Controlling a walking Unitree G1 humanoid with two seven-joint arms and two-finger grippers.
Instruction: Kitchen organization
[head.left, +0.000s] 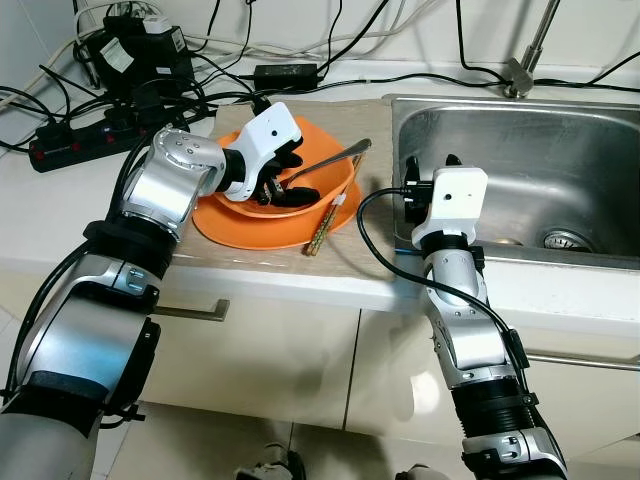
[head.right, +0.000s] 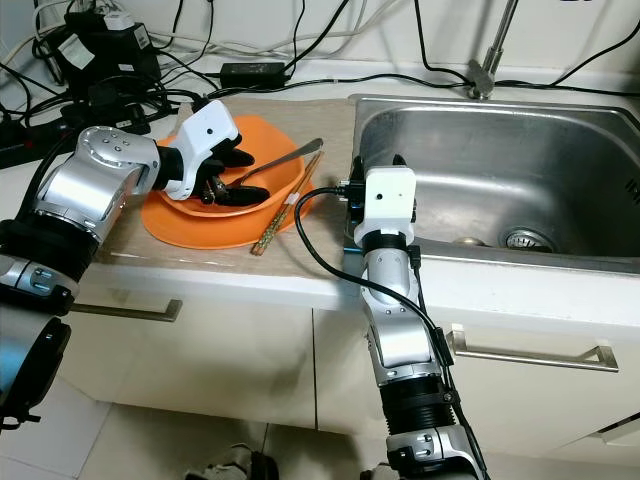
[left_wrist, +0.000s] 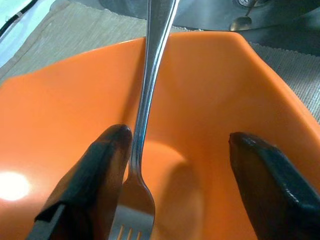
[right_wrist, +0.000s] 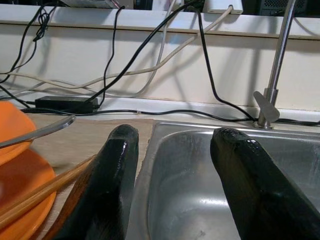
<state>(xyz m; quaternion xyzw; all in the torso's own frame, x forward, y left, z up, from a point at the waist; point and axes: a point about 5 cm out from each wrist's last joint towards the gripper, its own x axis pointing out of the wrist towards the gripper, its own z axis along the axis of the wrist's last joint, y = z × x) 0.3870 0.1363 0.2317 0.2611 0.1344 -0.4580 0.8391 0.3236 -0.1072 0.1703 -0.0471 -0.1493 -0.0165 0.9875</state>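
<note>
The left gripper (left_wrist: 175, 150) is spread inside the orange bowl (head.left: 335, 175), where a fork (left_wrist: 145, 125) lies against one finger and crowds that side. Just right of the bowl, chopsticks (head.left: 330, 222) slant across the plate (head.left: 240, 228) toward the near counter edge, narrowing the gap to the sink (head.left: 500, 120). Cables (head.left: 200, 95) and a power strip (head.left: 70, 145) clutter the far left; the sink basin is roomy.

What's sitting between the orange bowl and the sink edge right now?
The chopsticks, leaning across the rim of the orange plate under the orange bowl, then bare mat up to the sink. The left eye view shows it best.
</note>
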